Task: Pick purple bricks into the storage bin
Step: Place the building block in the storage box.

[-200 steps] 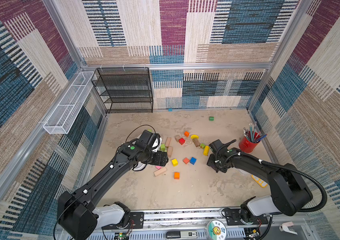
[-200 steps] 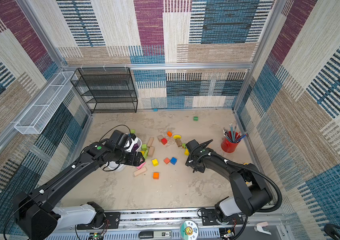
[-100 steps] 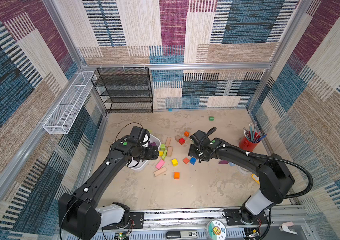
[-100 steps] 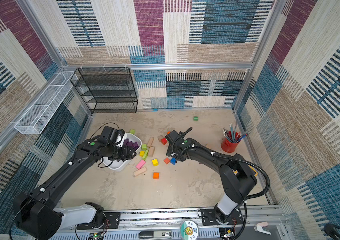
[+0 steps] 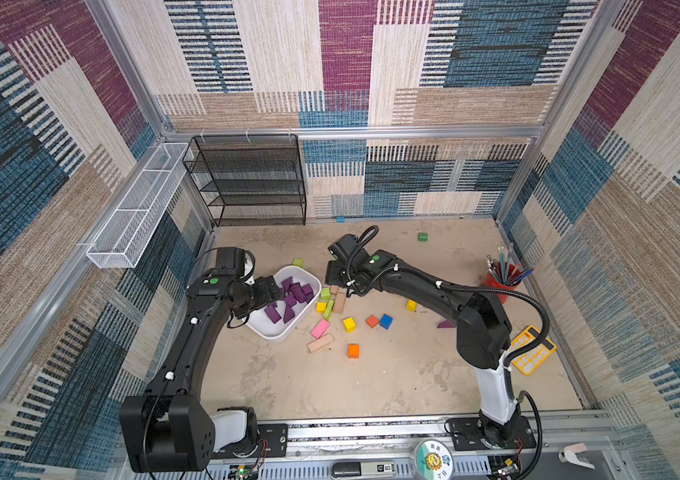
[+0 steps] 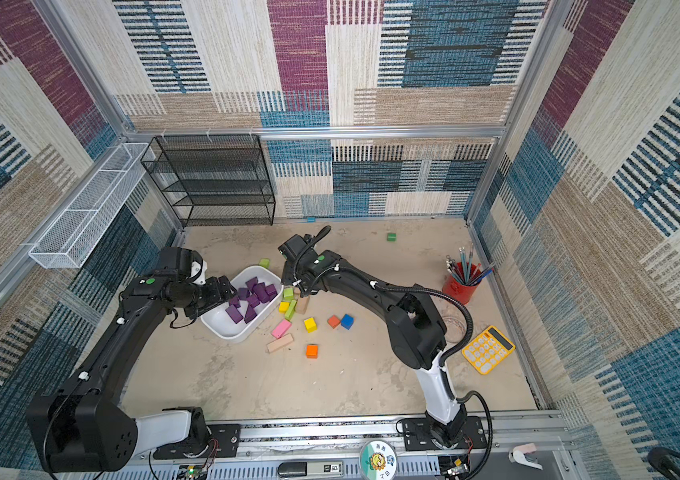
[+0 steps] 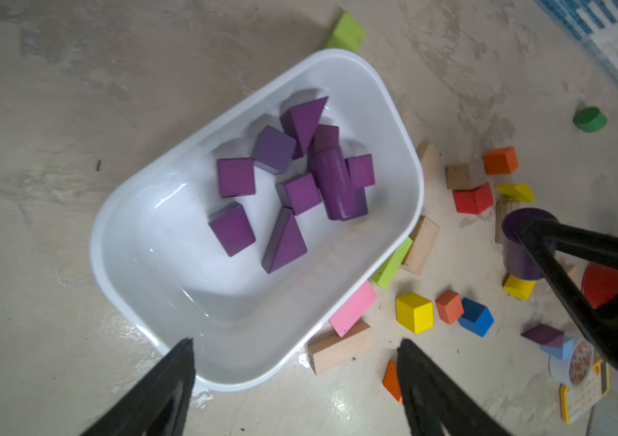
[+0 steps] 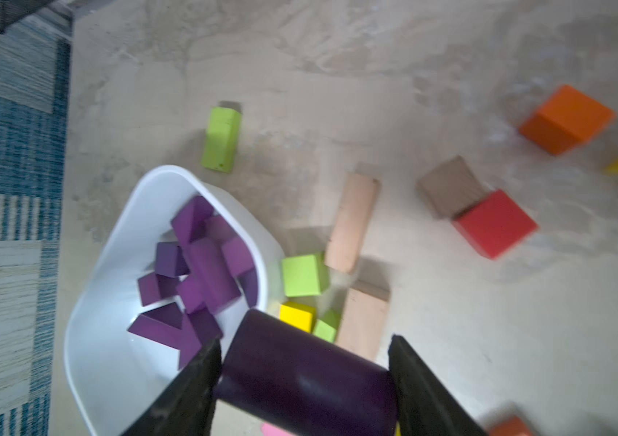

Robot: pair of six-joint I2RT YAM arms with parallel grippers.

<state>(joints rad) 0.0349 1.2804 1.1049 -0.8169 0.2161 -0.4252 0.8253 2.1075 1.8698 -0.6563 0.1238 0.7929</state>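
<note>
The white storage bin [image 5: 276, 334] [image 6: 230, 332] lies left of centre and holds several purple bricks [image 5: 294, 293] [image 6: 253, 295] [image 7: 292, 181] [image 8: 201, 271]. My right gripper [image 8: 305, 339] [image 5: 332, 276] is shut on a dark purple cylinder [image 8: 305, 373] [image 7: 518, 241], held above the loose blocks just right of the bin's rim [image 8: 84, 302]. My left gripper [image 7: 295, 341] [image 5: 271, 291] hangs open and empty over the bin's near-left end [image 7: 224, 381]. One purple wedge [image 5: 446, 324] [image 7: 543, 335] lies on the floor under the right arm.
Loose blocks lie right of the bin: a pink oblong [image 5: 320, 328], yellow cube [image 5: 349, 324], blue cube [image 5: 386, 321], orange cube [image 5: 353, 351] and wooden oblong [image 5: 320, 343]. A red pen cup [image 5: 496, 286] and yellow calculator [image 5: 531, 349] stand right; a black rack [image 5: 246, 178] and wire basket [image 5: 134, 212] back left.
My right arm has swung left from the table's right side to the bin's edge, carrying the purple cylinder. My left gripper has drawn back left from the loose blocks to the bin.
</note>
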